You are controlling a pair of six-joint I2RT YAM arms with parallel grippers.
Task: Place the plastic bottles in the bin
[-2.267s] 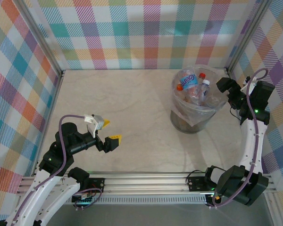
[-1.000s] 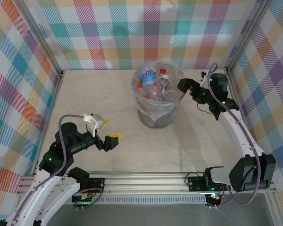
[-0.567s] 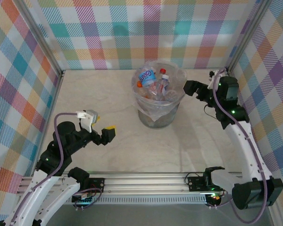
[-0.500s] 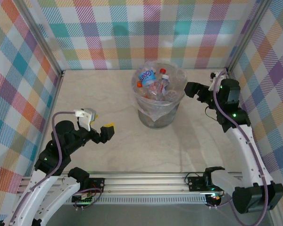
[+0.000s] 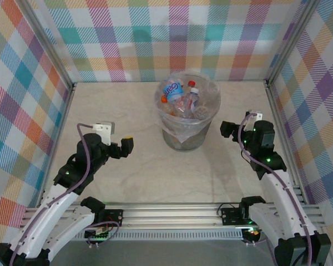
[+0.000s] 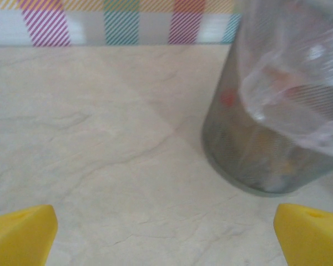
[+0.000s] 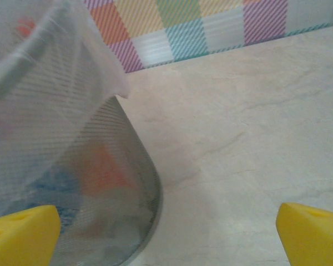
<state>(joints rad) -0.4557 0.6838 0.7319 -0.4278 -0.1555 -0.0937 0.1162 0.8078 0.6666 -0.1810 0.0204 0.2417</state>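
The bin, translucent grey with a clear liner, stands upright in the middle of the table. Several plastic bottles lie heaped inside it, among them a blue-labelled one and a red-capped one. My left gripper hovers open to the bin's left, apart from it. The left wrist view has its yellow fingertips wide apart, with the bin ahead on the right. My right gripper is open just right of the bin, and the bin's wall looms close on its left.
Plaid cloth walls on aluminium posts close in the back and both sides. A metal rail runs along the near edge by the arm bases. Pale marble-look tabletop lies bare around the bin.
The bin went from the back right to the middle of the table. The right arm then drew back toward the near right. The left gripper swung toward the back.
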